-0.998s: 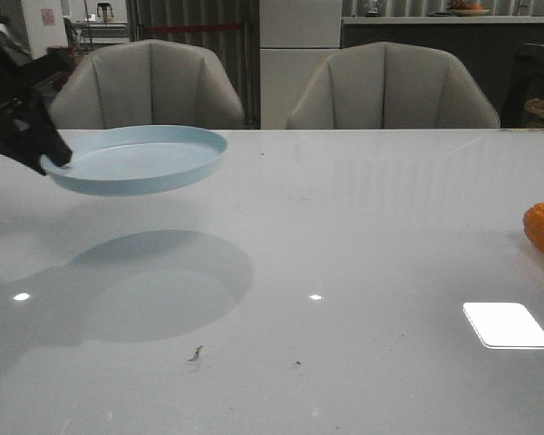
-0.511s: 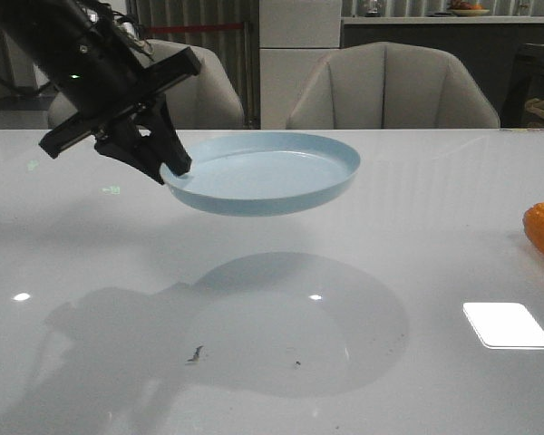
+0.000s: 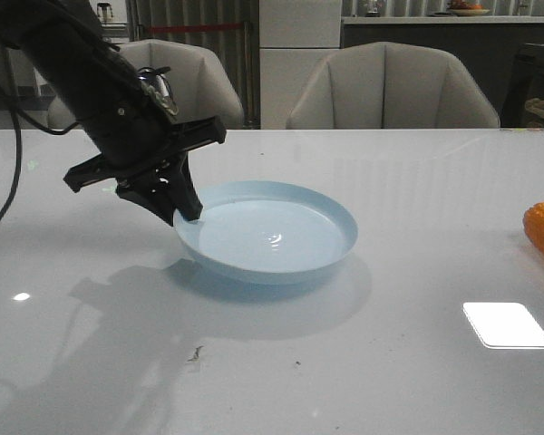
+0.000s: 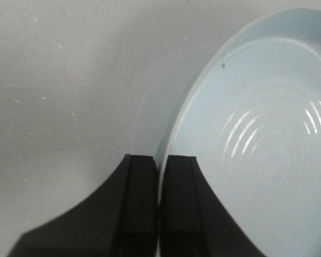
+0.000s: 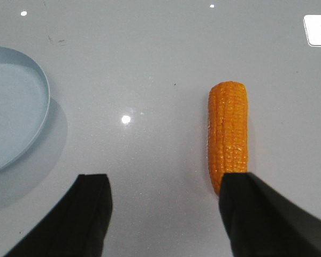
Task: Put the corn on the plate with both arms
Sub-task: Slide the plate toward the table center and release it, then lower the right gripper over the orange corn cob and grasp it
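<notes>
The plate (image 3: 267, 232) had come down to just above the table (image 3: 417, 272), its left rim clamped by the left gripper (image 3: 183, 210). At far right lay the corn (image 5: 228, 135), long axis near-to-far, before the spread right gripper (image 5: 166, 214).

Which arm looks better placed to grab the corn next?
The right: its open gripper hangs well above the table, with the corn ahead of it. The left gripper is clamped on the plate rim.

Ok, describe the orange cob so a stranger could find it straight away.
Start at the glossy white table and follow it to the robot's far right edge, well away from the round pale-blue plate pinched by the left gripper. There lies the stubby orange-yellow corn cob, ahead of the open right gripper. It is the only orange, bumpy-kernelled thing on the table.
</notes>
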